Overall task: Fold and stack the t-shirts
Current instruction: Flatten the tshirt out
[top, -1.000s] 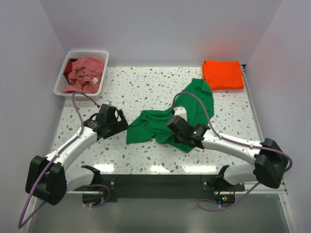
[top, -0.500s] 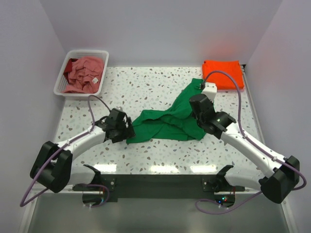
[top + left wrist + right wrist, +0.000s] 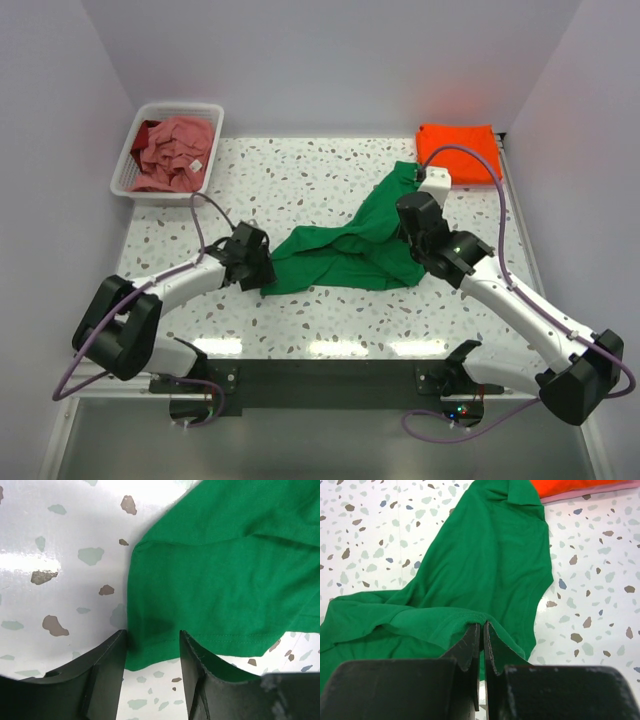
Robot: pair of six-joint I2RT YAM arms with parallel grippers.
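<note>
The speckled white table (image 3: pixel 300 180) carries a crumpled green t-shirt (image 3: pixel 350 250), spread from the left pincer (image 3: pixel 262 270) across to the right pincer (image 3: pixel 405 212) — a folded orange t-shirt (image 3: pixel 458 152) lies just beyond the right one, a white basket (image 3: pixel 135 178) well beyond the left.

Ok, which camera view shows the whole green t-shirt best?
The top external view: the green t-shirt lies crumpled, nearly all of its outline in frame. The right wrist view shows much of it, but the frame edge cuts it off. The left wrist view shows only part of it, with a hem corner between the fingers of the left gripper.
</note>
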